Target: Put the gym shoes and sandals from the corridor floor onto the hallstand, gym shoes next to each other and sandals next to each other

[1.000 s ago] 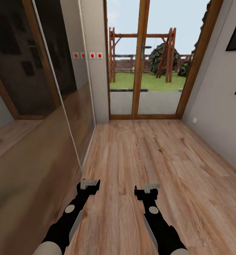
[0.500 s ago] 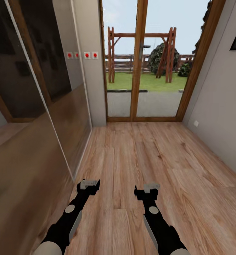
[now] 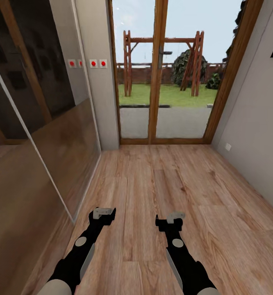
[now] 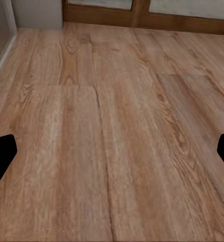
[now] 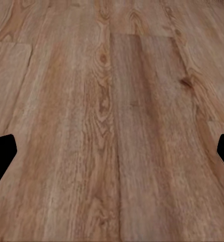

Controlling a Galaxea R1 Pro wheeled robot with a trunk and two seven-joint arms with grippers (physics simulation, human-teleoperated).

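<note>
Ahead, the corridor floor (image 3: 173, 184) runs bare to a glazed wooden door (image 3: 159, 73) at the far end (mirrored wardrobe (image 3: 34, 123) at left). The left pincer (image 3: 103, 212) and right pincer (image 3: 174, 216) hang above it, both spread wide, holding nothing.

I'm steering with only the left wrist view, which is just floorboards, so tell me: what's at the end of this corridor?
Observer: In the head view, a wood-framed glass door closes the corridor, with a garden swing frame behind it.
Operator: What's along the robot's left?
Observer: A mirrored sliding panel runs beside the left hand and reflects the corridor floor.
Operator: And the right hand?
Observer: The right hand is open and holds nothing, hanging over the planks.
</note>
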